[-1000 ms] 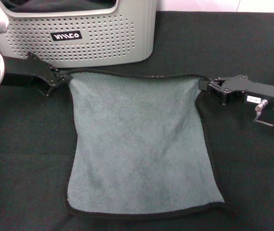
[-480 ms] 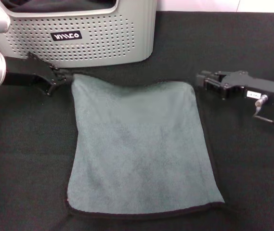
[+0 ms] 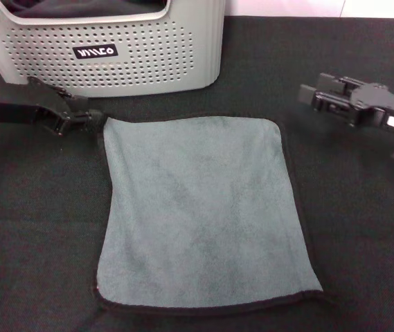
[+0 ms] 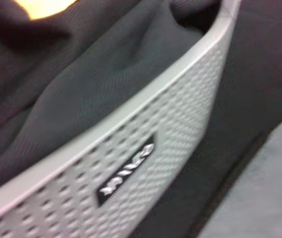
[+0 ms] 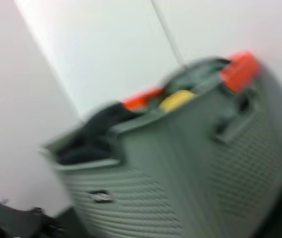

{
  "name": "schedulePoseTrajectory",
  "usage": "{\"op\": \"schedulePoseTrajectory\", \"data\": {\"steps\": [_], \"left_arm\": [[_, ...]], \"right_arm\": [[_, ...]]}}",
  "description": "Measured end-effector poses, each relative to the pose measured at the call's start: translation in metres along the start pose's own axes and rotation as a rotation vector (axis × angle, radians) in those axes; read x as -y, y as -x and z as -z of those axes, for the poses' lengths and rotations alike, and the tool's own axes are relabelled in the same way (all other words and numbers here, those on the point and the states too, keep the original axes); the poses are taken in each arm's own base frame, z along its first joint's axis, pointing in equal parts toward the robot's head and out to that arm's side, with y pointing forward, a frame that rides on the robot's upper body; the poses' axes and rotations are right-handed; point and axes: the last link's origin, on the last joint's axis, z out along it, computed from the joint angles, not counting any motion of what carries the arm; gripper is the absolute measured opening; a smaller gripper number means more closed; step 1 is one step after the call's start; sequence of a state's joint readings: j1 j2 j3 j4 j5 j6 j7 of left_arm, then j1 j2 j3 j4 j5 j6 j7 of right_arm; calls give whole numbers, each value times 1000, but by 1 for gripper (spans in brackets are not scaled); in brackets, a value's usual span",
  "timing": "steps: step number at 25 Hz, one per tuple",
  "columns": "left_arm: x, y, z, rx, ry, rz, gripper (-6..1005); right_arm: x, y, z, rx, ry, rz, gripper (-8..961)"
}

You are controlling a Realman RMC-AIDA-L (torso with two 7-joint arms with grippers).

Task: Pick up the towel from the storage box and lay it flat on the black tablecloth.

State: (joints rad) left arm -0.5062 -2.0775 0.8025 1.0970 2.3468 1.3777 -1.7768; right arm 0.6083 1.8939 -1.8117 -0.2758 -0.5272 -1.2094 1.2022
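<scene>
The towel (image 3: 200, 214) lies flat, grey-green face up, on the black tablecloth (image 3: 363, 228) in front of the storage box (image 3: 113, 48). My left gripper (image 3: 89, 119) is open and empty, low over the cloth just beside the towel's far left corner. My right gripper (image 3: 309, 93) is open and empty, raised off the cloth a little way from the towel's far right corner. The left wrist view shows the box wall (image 4: 180, 124) and a corner of the towel (image 4: 269, 193). The right wrist view shows the box (image 5: 180, 168).
The box stands at the back left and holds dark cloth (image 4: 81, 89), with orange (image 5: 237, 69) and yellow (image 5: 178, 99) items showing at its rim. A white wall (image 5: 106, 44) runs behind the table.
Both grippers have let go of the towel's far corners. The far edge dropped flat. The right gripper rose and drew back to the right; the left gripper drew back slightly to the left.
</scene>
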Motion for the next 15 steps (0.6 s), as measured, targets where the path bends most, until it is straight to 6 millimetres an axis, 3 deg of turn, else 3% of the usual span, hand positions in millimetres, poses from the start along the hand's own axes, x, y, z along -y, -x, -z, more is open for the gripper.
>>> {"op": "schedulePoseTrajectory", "data": {"steps": [4, 7, 8, 10, 15], "left_arm": [[-19, -9, 24, -125, 140, -1, 283], [-44, -17, 53, -335, 368, -80, 329], [-52, -16, 61, -402, 441, -126, 387], [-65, -8, 73, -517, 555, -201, 503], [-71, 26, 82, -533, 638, -201, 573]], "right_arm": [[-20, -1, 20, 34, 150, 88, 589], [-42, -1, 29, 32, 318, 136, 705], [-51, -1, 30, 31, 376, 141, 743], [-67, -4, 29, 31, 475, 146, 793], [-115, -26, 2, 24, 654, 159, 815]]}}
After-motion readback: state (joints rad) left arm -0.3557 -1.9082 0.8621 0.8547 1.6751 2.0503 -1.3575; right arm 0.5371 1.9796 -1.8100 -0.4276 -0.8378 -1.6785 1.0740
